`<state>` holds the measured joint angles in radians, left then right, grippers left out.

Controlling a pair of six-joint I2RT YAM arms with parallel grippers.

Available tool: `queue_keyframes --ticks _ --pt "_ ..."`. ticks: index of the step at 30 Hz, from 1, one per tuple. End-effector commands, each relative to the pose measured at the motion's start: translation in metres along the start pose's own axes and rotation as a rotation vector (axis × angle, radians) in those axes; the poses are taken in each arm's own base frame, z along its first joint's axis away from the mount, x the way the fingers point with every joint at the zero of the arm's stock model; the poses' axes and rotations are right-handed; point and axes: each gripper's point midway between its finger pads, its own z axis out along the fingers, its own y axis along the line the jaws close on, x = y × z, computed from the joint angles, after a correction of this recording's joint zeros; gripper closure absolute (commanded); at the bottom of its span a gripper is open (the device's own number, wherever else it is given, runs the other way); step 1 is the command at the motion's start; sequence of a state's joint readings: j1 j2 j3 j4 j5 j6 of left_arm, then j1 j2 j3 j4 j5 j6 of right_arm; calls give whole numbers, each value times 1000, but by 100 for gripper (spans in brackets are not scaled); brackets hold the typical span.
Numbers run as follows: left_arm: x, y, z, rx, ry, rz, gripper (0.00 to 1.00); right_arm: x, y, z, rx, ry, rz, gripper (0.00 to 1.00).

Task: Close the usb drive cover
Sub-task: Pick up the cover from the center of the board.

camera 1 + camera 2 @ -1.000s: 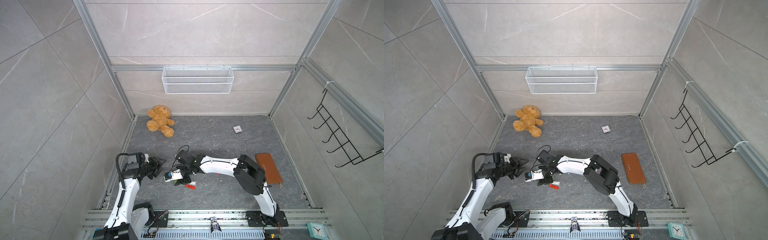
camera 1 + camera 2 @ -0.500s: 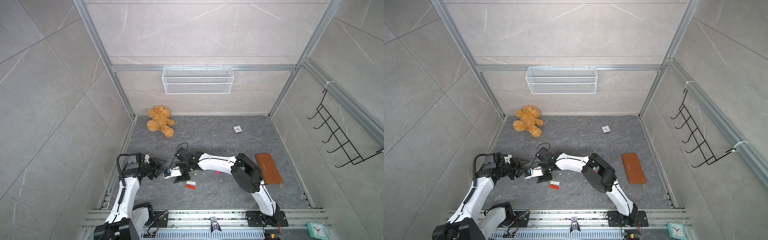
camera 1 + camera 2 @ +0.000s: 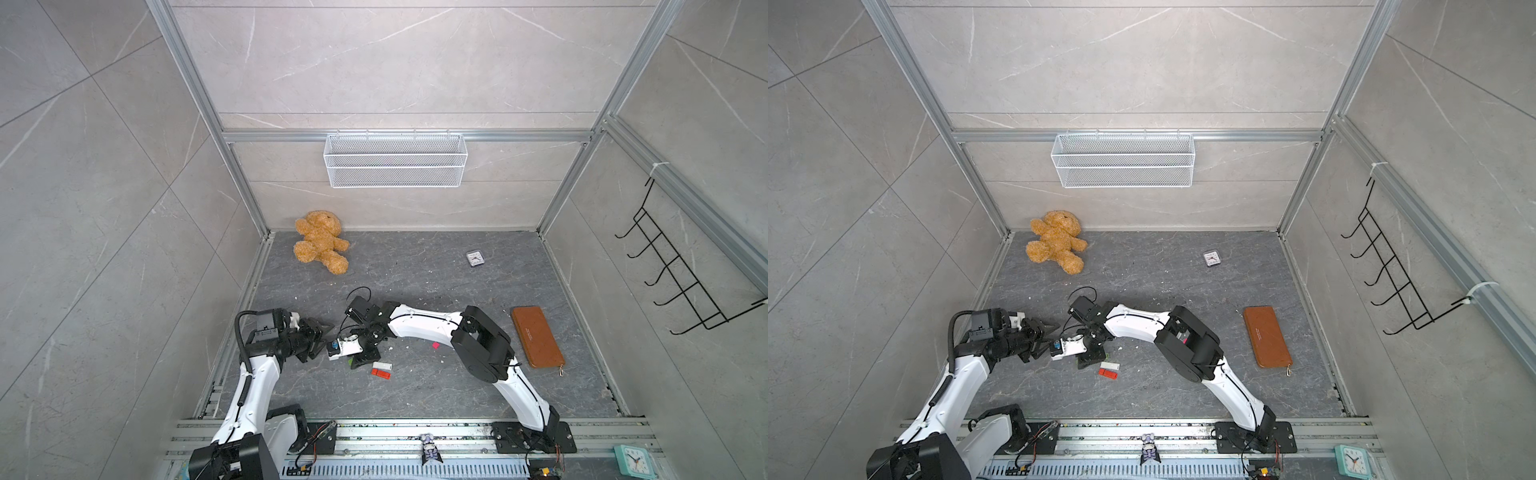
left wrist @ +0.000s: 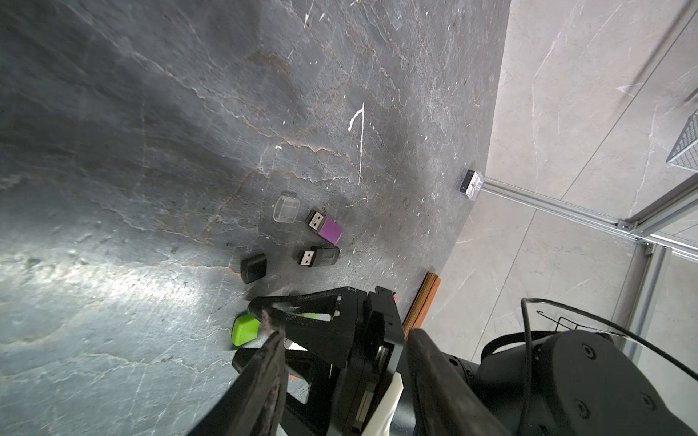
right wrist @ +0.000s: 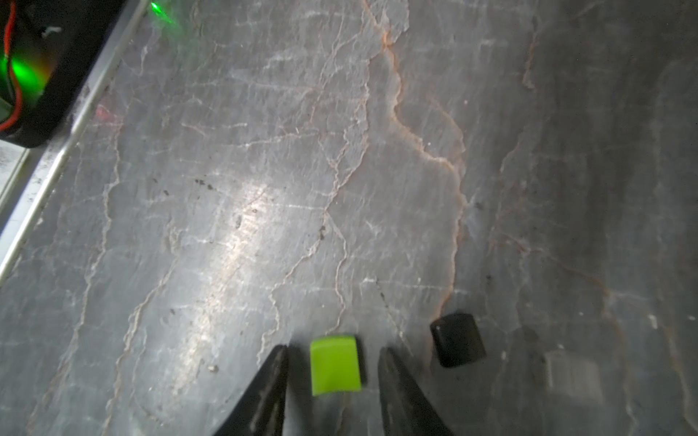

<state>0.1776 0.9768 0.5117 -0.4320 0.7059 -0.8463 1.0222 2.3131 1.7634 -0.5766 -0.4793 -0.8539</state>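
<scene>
Two claws meet near eight o'clock on the worktop (image 3: pixel 415 399). The right claw (image 5: pixel 332 351) stands open astride a green cap (image 5: pixel 334 364), with a gap on either side and gripping nothing, and the left claw (image 3: pixel 323 340) is likewise spread and empty. A black cap (image 4: pixel 254 268), a bare black drive (image 4: pixel 317 257), a purple drive (image 4: pixel 326 225) and a clear cap (image 4: pixel 286 207) lie close by, none touching.
</scene>
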Motion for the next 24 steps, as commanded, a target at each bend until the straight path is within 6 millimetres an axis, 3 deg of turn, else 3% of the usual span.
queue_keyframes --ticks 1,14,24 --pt "1 -4 1 33 19 31 46 18 3 7 -22 73 20 59" --pt "4 -2 3 44 28 31 45 28 6 7 -18 113 3 61" --pt "5 1 3 44 28 26 46 28 7 7 -18 114 0 71"
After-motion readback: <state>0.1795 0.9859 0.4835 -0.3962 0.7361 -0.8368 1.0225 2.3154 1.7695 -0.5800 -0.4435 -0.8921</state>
